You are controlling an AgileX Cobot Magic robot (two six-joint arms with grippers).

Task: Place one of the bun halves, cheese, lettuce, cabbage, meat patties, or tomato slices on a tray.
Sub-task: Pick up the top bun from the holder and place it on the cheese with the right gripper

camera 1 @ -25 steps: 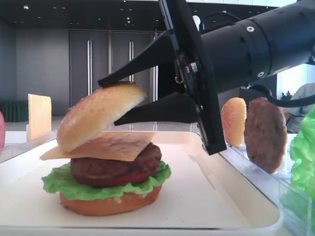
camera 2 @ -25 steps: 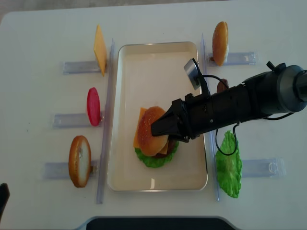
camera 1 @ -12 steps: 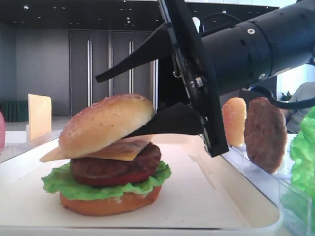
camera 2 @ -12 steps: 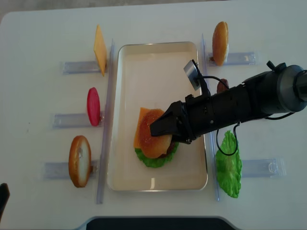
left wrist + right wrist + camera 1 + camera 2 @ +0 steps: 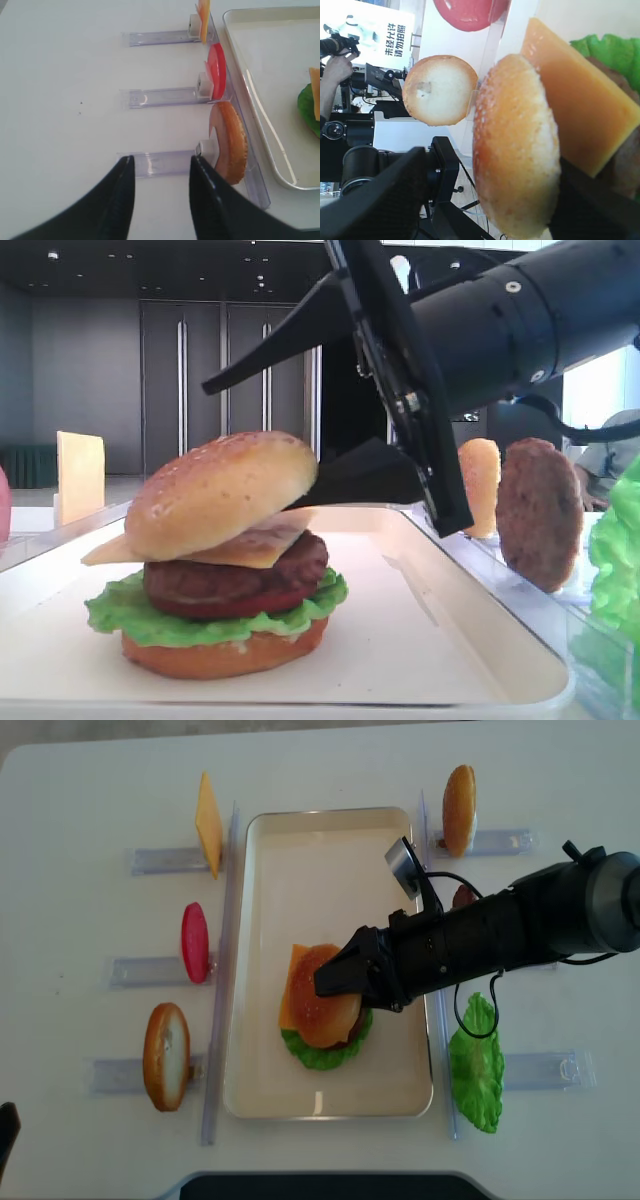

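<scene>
Left gripper: fingers parted with nothing between them, hovering over the table near its left front corner, before the nearest clear rack.
Left racks: three along the tray's left edge, from far to near holding a cheese slice, a red tomato slice and a bun half standing on edge.
Tray: cream-white, lengthwise in the middle of the table.
Burger stack: in the tray's near half, slightly toward its left edge; from the bottom, bun base, lettuce, dark-red slice, meat patty, cheese.
Sesame bun top: resting tilted on the cheese, its left side lower.
Right gripper: released, spread wide; upper finger well above the bun top, lower finger beside its right underside, contact there unclear.
Right racks: along the tray's right edge, another bun half at the far end, a spare patty behind the arm, loose lettuce leaf near the front.
</scene>
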